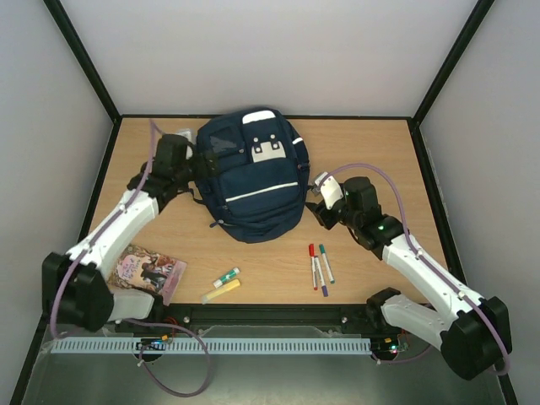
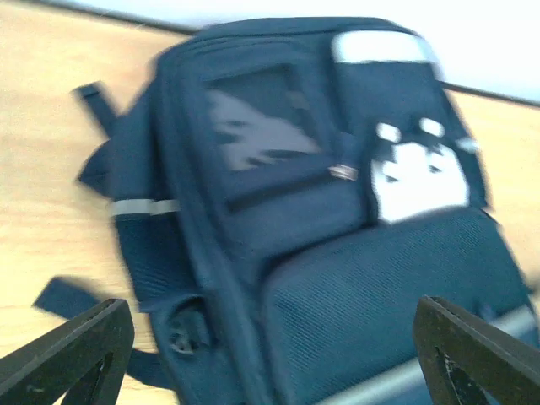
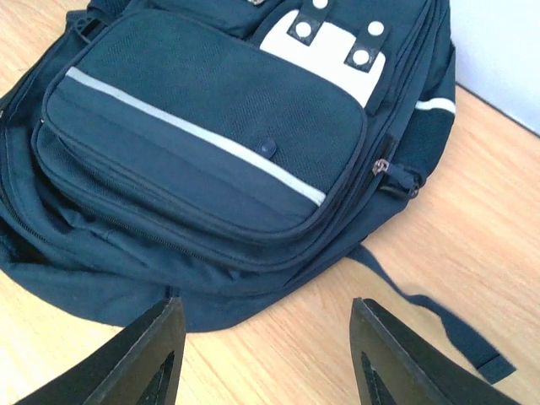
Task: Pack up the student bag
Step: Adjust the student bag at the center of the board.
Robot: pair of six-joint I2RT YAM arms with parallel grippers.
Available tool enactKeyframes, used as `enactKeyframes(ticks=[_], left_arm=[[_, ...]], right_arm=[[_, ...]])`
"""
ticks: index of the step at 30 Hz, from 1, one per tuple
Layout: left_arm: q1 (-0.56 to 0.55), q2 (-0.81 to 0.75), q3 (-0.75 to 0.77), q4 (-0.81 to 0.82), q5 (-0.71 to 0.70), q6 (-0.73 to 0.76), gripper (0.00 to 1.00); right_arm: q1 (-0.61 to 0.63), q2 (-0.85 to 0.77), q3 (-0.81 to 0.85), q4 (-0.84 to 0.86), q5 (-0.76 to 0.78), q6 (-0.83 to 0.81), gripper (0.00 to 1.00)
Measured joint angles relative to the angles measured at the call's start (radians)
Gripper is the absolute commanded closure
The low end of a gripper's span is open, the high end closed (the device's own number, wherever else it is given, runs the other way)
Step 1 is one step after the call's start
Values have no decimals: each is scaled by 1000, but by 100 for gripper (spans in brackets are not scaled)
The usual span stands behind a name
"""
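Note:
The navy-blue student bag (image 1: pixel 255 181) lies flat at the table's middle back, white stripe and grey-white patch facing up. It fills the left wrist view (image 2: pixel 321 219) and the right wrist view (image 3: pixel 202 152). My left gripper (image 1: pixel 201 166) is open and empty at the bag's left upper side, fingers (image 2: pixel 80 354) spread wide over the fabric. My right gripper (image 1: pixel 315 196) is open and empty beside the bag's right lower edge, over bare wood, fingers (image 3: pixel 152 354) apart from the bag. A dark strap (image 3: pixel 439 316) trails on the table.
A picture book (image 1: pixel 145 272) lies at the front left. A green-capped marker (image 1: pixel 225 277) and a yellow tube (image 1: pixel 221 291) lie at the front middle. Three pens (image 1: pixel 319 267) lie at the front right. Walls enclose the table on three sides.

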Motion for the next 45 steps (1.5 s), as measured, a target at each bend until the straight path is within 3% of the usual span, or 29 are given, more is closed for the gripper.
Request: enactKeyframes(ticks=[6, 12, 22, 28, 32, 38, 45], left_arm=[[210, 206, 0, 103, 57, -192, 1], [282, 450, 67, 200, 117, -250, 0], [266, 852, 394, 241, 338, -204, 1], [157, 1002, 627, 237, 386, -155, 3], [71, 1053, 713, 235, 407, -150, 4], [21, 1034, 696, 195, 396, -145, 2], [29, 787, 570, 24, 122, -160, 0]], right_arm=[[-3, -8, -23, -6, -8, 25, 40], [-4, -9, -24, -6, -29, 32, 40], [-5, 37, -27, -6, -44, 31, 40], [-5, 76, -27, -6, -47, 25, 40], [-5, 90, -27, -6, -47, 24, 40], [-5, 93, -27, -6, -47, 24, 40], [-5, 93, -27, -6, -55, 24, 39]])
